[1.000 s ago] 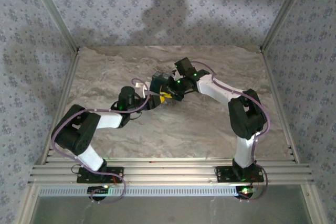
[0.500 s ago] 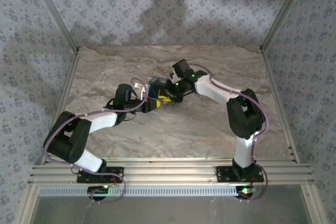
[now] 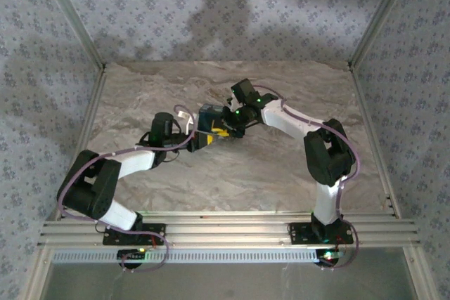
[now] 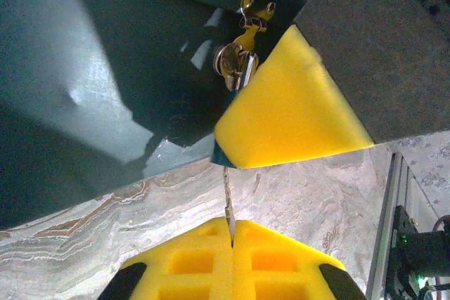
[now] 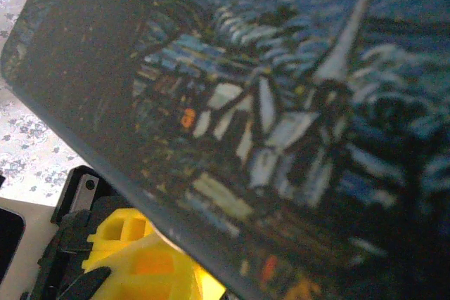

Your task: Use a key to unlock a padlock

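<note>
Pinching key blade in left gripper, fingers pressed together, key tip reaching padlock edge. Seeing padlock lying against box, touching box's metal latch. Holding right gripper close against box; spread or pinching, can't tell.

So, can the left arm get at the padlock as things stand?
Probably yes: the left gripper, shut on the key, points it straight at the padlock, with nothing between them.
</note>
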